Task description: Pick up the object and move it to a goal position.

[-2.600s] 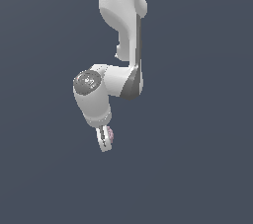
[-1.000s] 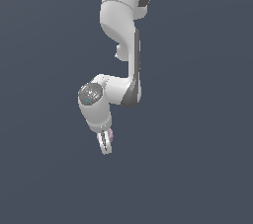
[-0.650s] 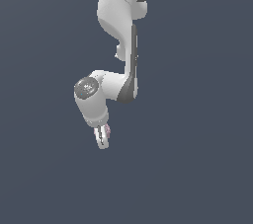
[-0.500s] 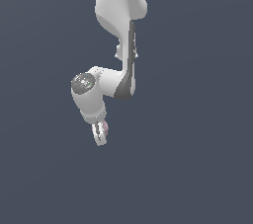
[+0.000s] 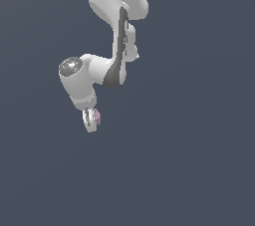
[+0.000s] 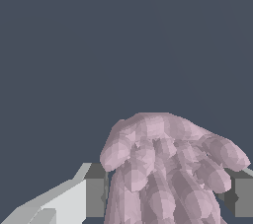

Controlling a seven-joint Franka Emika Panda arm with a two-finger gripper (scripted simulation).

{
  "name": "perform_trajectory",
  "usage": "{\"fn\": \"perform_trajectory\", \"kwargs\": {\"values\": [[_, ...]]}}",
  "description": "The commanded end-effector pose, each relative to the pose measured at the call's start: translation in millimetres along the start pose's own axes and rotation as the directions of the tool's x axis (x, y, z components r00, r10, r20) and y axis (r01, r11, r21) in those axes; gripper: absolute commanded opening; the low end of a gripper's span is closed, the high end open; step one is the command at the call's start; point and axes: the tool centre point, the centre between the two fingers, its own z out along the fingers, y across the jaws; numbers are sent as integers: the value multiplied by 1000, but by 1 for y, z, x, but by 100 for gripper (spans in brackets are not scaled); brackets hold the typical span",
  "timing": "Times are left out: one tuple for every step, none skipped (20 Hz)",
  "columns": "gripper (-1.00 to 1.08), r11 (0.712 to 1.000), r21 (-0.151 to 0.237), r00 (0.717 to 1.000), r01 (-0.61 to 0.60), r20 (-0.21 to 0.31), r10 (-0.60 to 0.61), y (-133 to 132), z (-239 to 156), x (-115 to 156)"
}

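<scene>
The object (image 6: 168,168) is a dusty-pink knobbly lump. In the wrist view it fills the space between the two grey finger pads (image 6: 96,196). My gripper (image 5: 91,120) is shut on it. In the exterior view the object (image 5: 97,116) shows as a small pink spot beside the white fingers, held in the air below the bent white arm (image 5: 112,36). No goal marker shows in either view.
Only a plain dark blue-grey background (image 5: 199,160) surrounds the arm in both views. No table, floor edge or other object shows.
The arm has swung the wrist and gripper toward the exterior view's left and slightly up, with the pink object still held between the fingers.
</scene>
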Motion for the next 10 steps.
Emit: {"fn": "perform_trajectory", "kwargs": {"values": [[-100,1000,0,1000,1,0,-1,11,-4,5],[-100,1000,0,1000,1,0,-1,14,-6,6],[-100,1000,0,1000,1,0,-1,17,-7,8],[-100,1000,0,1000,1,0,-1,19,-8,9],[-100,1000,0,1000,1,0,-1,21,-9,10],[-100,1000,0,1000,1,0,-1,23,-10,11],[-100,1000,0,1000,1,0,-1,23,-10,11],[-100,1000,0,1000,1,0,-1,24,-10,12],[-100,1000,0,1000,1,-1,-1,24,-10,12],[-100,1000,0,1000,1,-1,-1,23,-10,12]]}}
